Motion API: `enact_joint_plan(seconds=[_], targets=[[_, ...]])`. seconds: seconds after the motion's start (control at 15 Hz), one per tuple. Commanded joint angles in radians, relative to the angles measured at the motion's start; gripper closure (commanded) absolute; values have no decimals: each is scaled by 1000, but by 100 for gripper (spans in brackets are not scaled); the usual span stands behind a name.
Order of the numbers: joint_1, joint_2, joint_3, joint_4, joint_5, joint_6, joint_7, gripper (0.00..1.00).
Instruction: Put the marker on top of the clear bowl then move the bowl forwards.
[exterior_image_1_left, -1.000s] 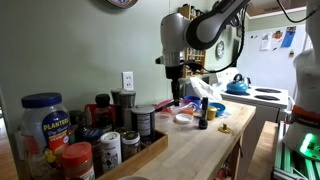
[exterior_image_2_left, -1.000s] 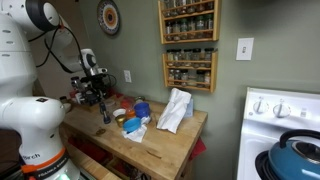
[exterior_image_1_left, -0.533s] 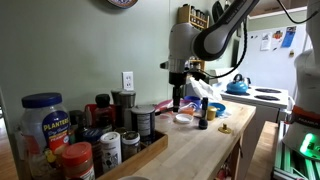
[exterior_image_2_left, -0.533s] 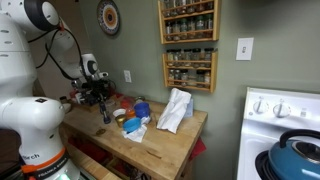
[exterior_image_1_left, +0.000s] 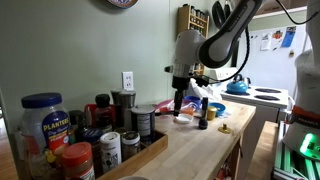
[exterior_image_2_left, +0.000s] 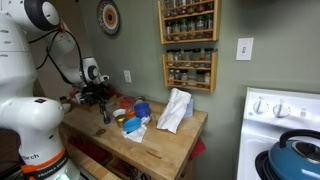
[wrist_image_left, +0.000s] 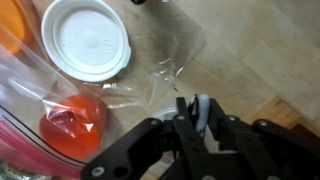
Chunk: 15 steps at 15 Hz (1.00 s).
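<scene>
Overhead, your gripper pinches the marker upright, its long axis pointing straight down; the clear bowl appears to sit just beneath on the wooden counter.

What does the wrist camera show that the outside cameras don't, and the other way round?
Only the wrist view: a close view of a white round lid and something orange-red under crinkled clear plastic, seen from above. Only the exterior views: the whole arm, wall spice racks, a blue kettle on the stove, and the jars. Both: the wooden countertop and the jaws, apparently closed on a slim dark marker.
</scene>
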Motion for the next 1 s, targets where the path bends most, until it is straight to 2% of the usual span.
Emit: enact_joint_plan(seconds=[0.0, 0.47, 0.93], targets=[[-15, -13, 6, -49, 29, 81, -20, 94], [-25, -14, 3, -85, 27, 189, -16, 94], [-27, 15, 14, -67, 58, 202, -51, 94]])
